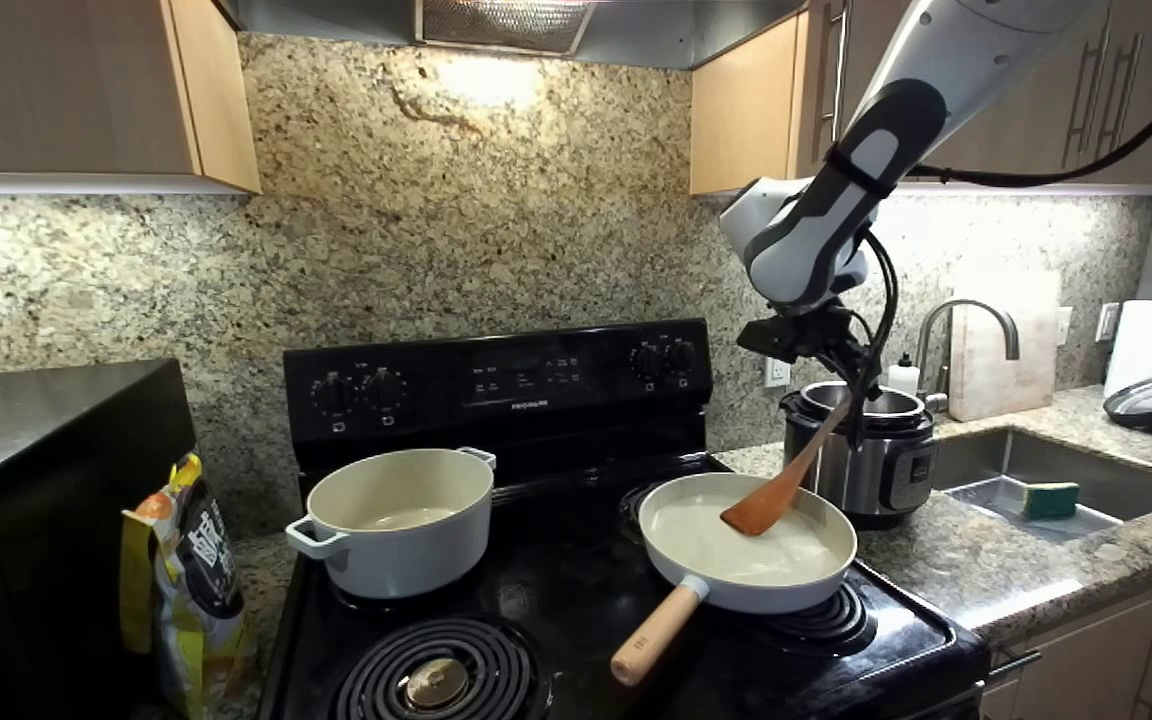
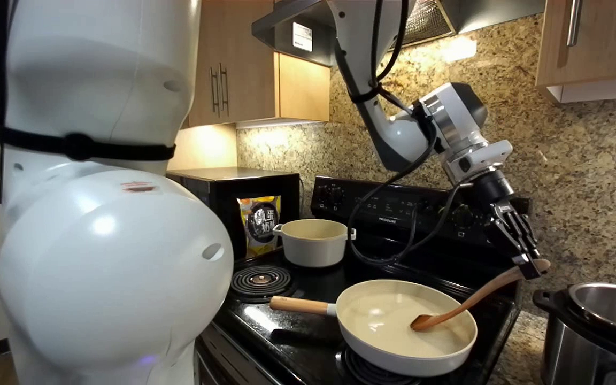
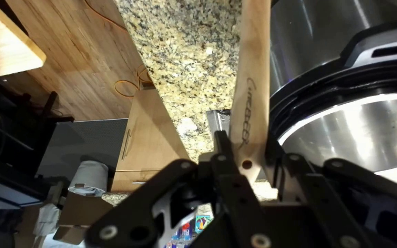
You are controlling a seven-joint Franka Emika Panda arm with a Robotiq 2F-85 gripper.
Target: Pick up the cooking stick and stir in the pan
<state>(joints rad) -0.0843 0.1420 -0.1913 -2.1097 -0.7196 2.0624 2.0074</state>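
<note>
Cooking stick (image 3: 252, 89) (far end past the top edge) and steel pot (image 3: 353, 127) only partly inside the wrist view.

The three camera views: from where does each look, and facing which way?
Exterior view: in front of the stove, facing the granite wall; arm at upper right.
Exterior view: near the robot's bulky white body, looking across the stove; body and arm show.
Wrist view: just behind the gripper, which shows shut on the wooden spatula; looking down at counter, steel cooker and floor.
Both exterior views share pan, wooden spatula and white pot.
</note>
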